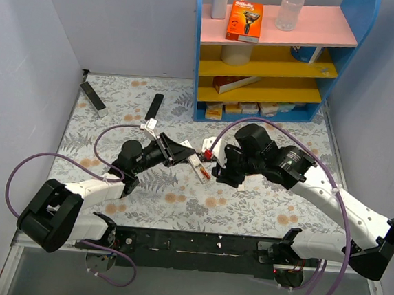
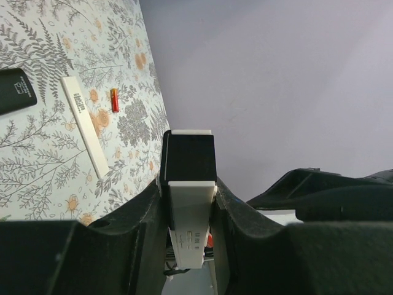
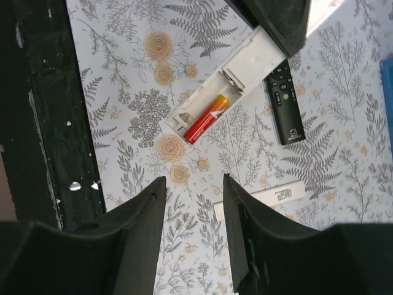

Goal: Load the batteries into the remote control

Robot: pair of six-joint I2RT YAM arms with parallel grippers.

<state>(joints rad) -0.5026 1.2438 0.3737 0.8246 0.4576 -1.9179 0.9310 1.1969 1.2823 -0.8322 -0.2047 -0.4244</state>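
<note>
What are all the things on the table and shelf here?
batteries: two, red; one in the remote's open slot, one loose on the cloth
white remote: one, white, held up off the cloth, back open
white cover: one, white, flat on the cloth
black remotes: at least two, on the far left of the cloth
cloth: one, grey with ferns and orange flowers, over the table
shelf: one, blue with pink and yellow boards, at the back
orange box: one, top board
clear bottle: one, top board
left hand: black, shut on the white remote
right hand: black, open, empty, above the cloth
</note>
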